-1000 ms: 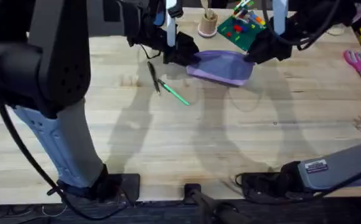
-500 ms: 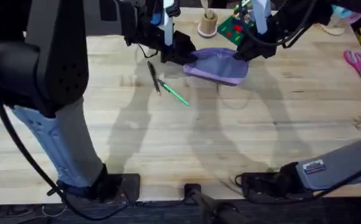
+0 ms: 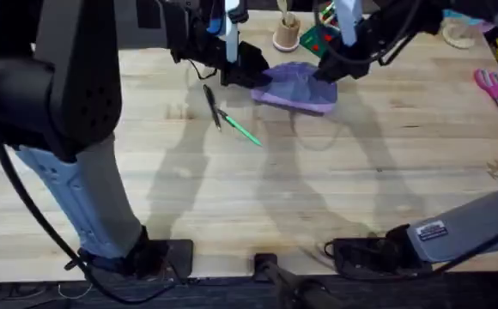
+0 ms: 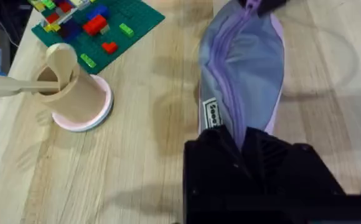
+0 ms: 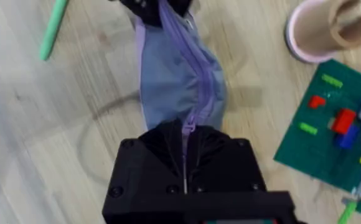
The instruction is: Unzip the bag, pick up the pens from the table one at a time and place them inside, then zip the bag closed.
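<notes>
Overhead: the bag [image 3: 296, 86] lies at the far middle of the table [image 3: 318, 197], stretched between two arms. The left end effector [image 3: 253, 75] pinches its left end; the right end effector [image 3: 324, 69] is clamped on the other end. Over the last second the right one has slid leftward along the bag, toward the left arm, and the bag looks shorter and bunched. My reading: the zipper pull is being dragged open, so unzipping is under way but not finished. The black pen [image 3: 211, 106] and green pen [image 3: 242, 129] lie to the left and front-left of the bag, touching at one end, untouched.

Left wrist: the black fingers are pressed together on the bag's end [image 4: 218, 115]; the zipper [image 4: 227, 81] runs away from them, looking mostly shut here. A cup [image 4: 75, 93] and brick plate [image 4: 99, 25] sit beside.

Right wrist: the right end effector [image 5: 185, 146] pinches at the zipper line [image 5: 196, 81], seemingly on the pull; the green pen [image 5: 53, 28] lies beyond
</notes>
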`<state>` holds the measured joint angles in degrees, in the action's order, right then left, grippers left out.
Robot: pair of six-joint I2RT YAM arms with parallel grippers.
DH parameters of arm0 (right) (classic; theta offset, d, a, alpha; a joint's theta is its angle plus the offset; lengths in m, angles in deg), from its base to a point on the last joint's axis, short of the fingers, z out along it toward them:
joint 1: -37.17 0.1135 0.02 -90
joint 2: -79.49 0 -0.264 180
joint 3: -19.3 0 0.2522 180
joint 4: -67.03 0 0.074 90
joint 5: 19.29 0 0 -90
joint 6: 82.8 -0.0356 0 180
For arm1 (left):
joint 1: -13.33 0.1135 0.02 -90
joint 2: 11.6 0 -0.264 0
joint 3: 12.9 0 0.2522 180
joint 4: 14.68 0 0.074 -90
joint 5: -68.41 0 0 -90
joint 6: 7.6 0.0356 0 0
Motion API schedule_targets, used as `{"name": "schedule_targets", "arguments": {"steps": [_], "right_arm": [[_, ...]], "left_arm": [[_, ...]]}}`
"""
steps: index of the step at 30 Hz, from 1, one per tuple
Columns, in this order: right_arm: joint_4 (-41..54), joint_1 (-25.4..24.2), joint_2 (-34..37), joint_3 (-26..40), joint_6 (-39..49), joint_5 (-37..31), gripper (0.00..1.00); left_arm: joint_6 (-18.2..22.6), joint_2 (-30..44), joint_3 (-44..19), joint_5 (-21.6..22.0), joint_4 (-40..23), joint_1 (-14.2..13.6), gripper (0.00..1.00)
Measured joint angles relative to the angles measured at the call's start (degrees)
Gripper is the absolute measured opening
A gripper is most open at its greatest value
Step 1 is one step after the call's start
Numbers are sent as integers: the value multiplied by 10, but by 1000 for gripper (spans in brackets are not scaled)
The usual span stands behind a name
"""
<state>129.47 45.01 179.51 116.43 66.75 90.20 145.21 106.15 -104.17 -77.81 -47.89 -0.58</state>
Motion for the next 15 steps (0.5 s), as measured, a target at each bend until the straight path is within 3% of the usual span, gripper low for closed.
{"name": "schedule_targets", "arguments": {"steps": [15], "right_arm": [[-49, 53, 15, 0, -13, -19, 31]], "left_arm": [[0, 0, 0, 11, 2, 6, 42]]}}
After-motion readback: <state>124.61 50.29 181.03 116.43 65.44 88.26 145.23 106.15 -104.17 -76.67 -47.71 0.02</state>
